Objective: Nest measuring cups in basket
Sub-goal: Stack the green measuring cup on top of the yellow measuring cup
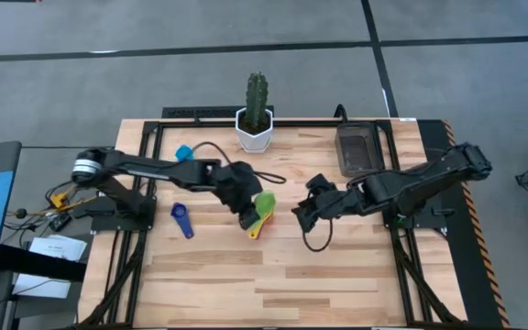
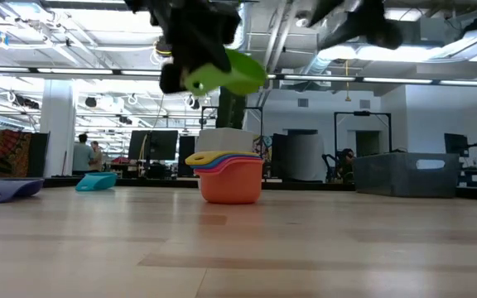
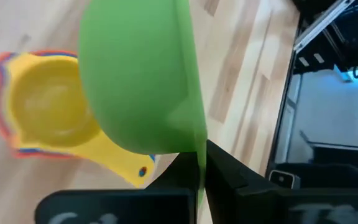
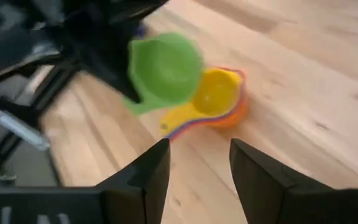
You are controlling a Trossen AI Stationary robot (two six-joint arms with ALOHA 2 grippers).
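My left gripper (image 3: 201,171) is shut on the green measuring cup (image 3: 142,74), which hangs in the air just above a nested stack of cups (image 2: 228,175). The stack has yellow on top and orange at the bottom, and it stands on its base mid-table. The dark blue cup (image 1: 181,221) and the light blue cup (image 1: 184,152) lie on the table to the left. The dark grey basket (image 1: 357,148) stands at the far right. My right gripper (image 4: 194,162) is open and hovers to the right of the stack, touching nothing. My left gripper pinches the green cup's flat handle (image 3: 199,152) between its two fingers, with the handle edge-on between them. The fingers come from the table's left, slanting down. The cup is lifted clear and tilted onto its side, above the stack's yellow cup (image 3: 48,102).
A white hexagonal pot with a cactus (image 1: 257,126) stands at the far edge, behind the stack. A black cable (image 1: 246,170) loops across the table near my left arm. Bare wood (image 1: 273,284) lies toward the near edge.
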